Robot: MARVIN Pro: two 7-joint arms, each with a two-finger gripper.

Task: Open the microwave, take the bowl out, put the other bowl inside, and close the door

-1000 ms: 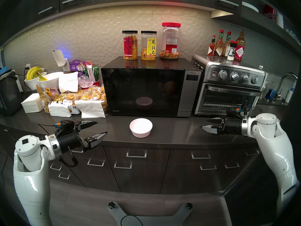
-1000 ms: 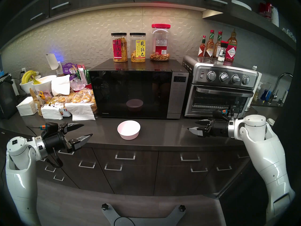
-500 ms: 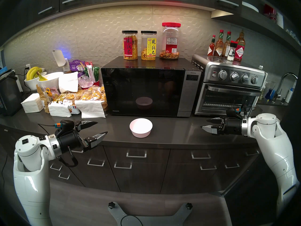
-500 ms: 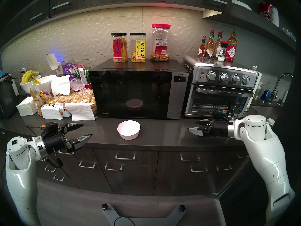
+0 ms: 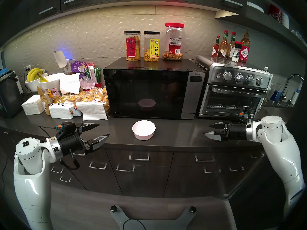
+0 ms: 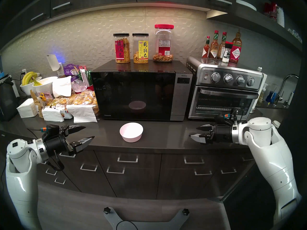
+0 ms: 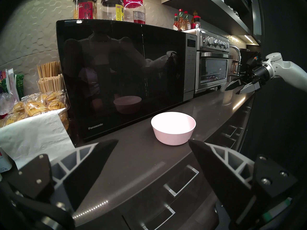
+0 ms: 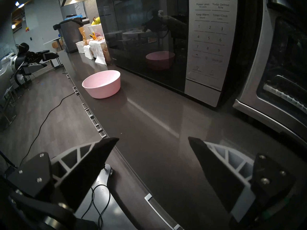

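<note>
Sitting shut at the back of the counter [image 5: 174, 138], the microwave [image 5: 149, 93] is showing nothing of its inside: the door [image 5: 142, 91], a glossy black glass panel with small Panasonic lettering at its lower left, is acting as a mirror. The dim bowl shape low in the glass is lining up with the other bowl [image 5: 143, 130] on the counter, so I am reading it as that bowl's reflection; whether the bowl to be taken out is waiting behind the glass cannot be told.

The other bowl is standing upright near the counter's front edge, just before the middle of the door and apart from it, pale pink outside and white inside, steep-sided and empty. It is probably being kept there so that it is ready to go in once the first bowl is out.

The left gripper [image 5: 103, 130] is hanging over the counter's front edge toward its left end, jaws spread and gripping nothing. The right gripper [image 5: 207, 130] is hovering over the right part of the counter, in front of the toaster oven [image 5: 232, 91], its fingers parted and empty too, aiming toward the grey control strip [image 5: 194, 95]. That is likely where the door release is sitting, so opening looks like the step in hand.
</note>
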